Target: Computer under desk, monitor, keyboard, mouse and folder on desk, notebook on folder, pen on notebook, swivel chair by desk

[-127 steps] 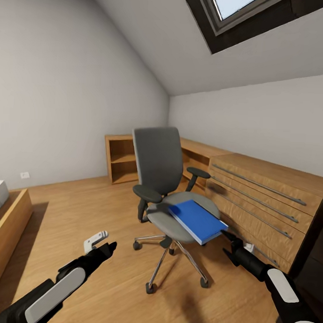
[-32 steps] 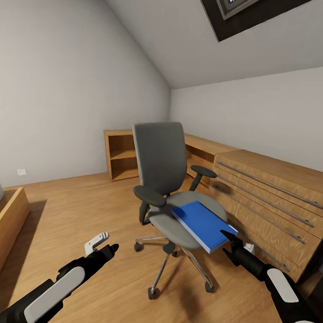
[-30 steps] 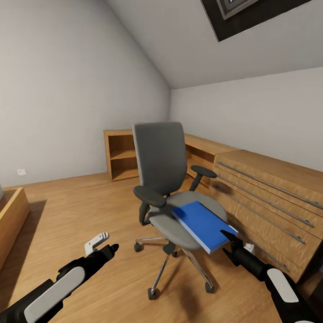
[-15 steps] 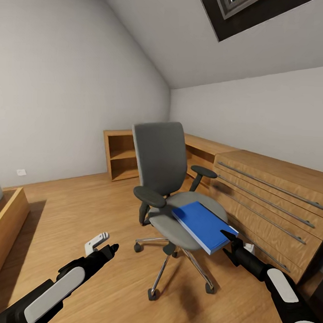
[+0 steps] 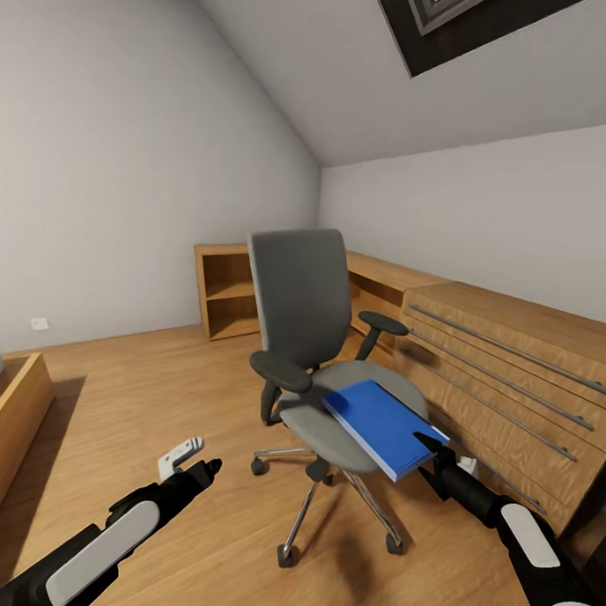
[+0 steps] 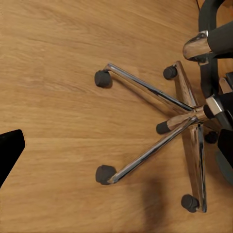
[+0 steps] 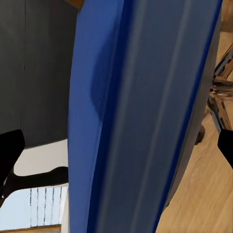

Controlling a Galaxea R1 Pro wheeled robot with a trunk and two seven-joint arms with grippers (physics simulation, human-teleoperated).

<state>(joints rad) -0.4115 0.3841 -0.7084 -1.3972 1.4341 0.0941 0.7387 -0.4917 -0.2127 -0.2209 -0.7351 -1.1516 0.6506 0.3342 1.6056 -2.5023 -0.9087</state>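
Head view: the blue folder (image 5: 381,425) lies flat on the seat of the chair (image 5: 323,339), its near corner jutting past the seat edge. The right hand (image 5: 430,453) reaches that corner with its fingers set around the folder's edge, not yet closed. The left hand (image 5: 190,455) hangs low over the wood floor (image 5: 140,393), and I cannot tell how wide it stands.

Left wrist view: the chair's chrome base (image 6: 165,131) spreads over the floor.

Right wrist view: the folder's edge (image 7: 141,116) runs between 2 dark fingertips (image 7: 9,153), parted wide. Push further in before closing, I judge, since a corner pinch may let it tilt.
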